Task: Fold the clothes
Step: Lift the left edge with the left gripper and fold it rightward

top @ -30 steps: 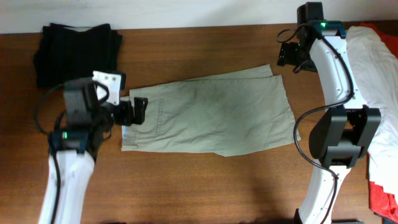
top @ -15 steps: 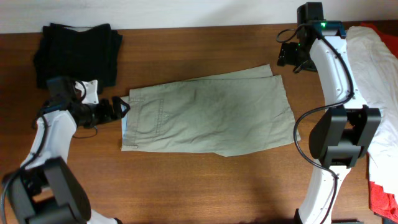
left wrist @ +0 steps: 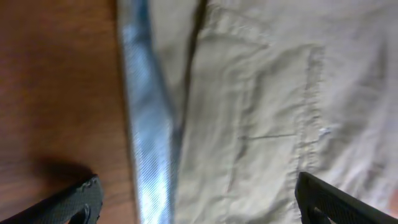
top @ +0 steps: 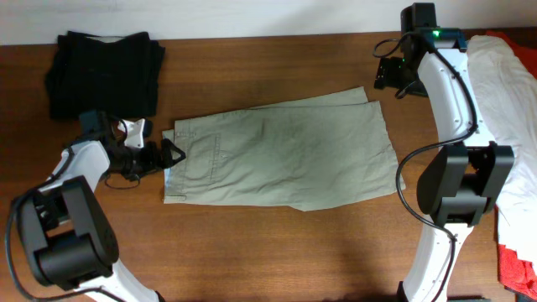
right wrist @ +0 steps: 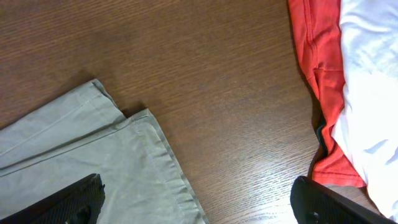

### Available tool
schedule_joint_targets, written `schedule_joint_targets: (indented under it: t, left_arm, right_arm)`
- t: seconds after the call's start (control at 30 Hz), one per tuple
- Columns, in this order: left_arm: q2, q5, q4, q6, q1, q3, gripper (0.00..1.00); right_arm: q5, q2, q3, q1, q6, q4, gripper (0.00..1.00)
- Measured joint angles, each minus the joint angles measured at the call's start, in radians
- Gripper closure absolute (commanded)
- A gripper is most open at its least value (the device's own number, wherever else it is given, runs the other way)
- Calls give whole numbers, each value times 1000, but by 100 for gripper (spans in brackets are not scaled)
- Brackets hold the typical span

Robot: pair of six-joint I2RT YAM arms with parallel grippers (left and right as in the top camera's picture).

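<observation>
Pale khaki-green shorts [top: 285,159] lie flat on the wooden table [top: 252,252], waistband to the left, leg hems to the right. My left gripper [top: 170,153] is open, low over the waistband edge; in the left wrist view the waistband [left wrist: 149,124] and a back pocket [left wrist: 273,124] show between my fingertips [left wrist: 74,202]. My right gripper [top: 388,77] is open and empty, above the table at the far right corner of the leg hems [right wrist: 143,162].
A folded black garment [top: 105,67] lies at the far left. A white garment [top: 508,92] over red cloth [right wrist: 317,74] is piled at the right edge. More red cloth [top: 516,264] lies at the near right.
My left arm came down low over the waistband edge. The shorts and right arm have not moved.
</observation>
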Motion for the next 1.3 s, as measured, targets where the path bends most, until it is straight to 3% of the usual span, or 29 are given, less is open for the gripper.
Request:
schedule_joint_targets:
  t: [0.23,0.37,0.43,0.57,0.6,0.73,0.97,1.3]
  left_arm:
    - [63,131,-2,35,-2,32,11]
    - [92,175,-5,48,-22,41,32]
    - [101,183,-5,48,-30,42,45]
    - [120,169,-4,50,-36,37,92]
    - [126,167,-6,47,-37,33,100]
    - [137,118,-45,24,-42,41,100]
    - [164,-78,-252,-14,-10,197,100]
    - [200,-249,-641,-32,106,697,100]
  right_arm:
    - [0,0,0,0,0,0,1]
    - [0,0,0,0,1,0,1]
    - [0,0,0,0,1,0,1]
    - [2,0,0,0,0,-1,1]
    - [3,0,0,0,0,0,1]
    - [3,0,0,0,1,-1,1]
    - [3,0,0,0,0,0,1]
    - [3,0,0,0,0,-1,1]
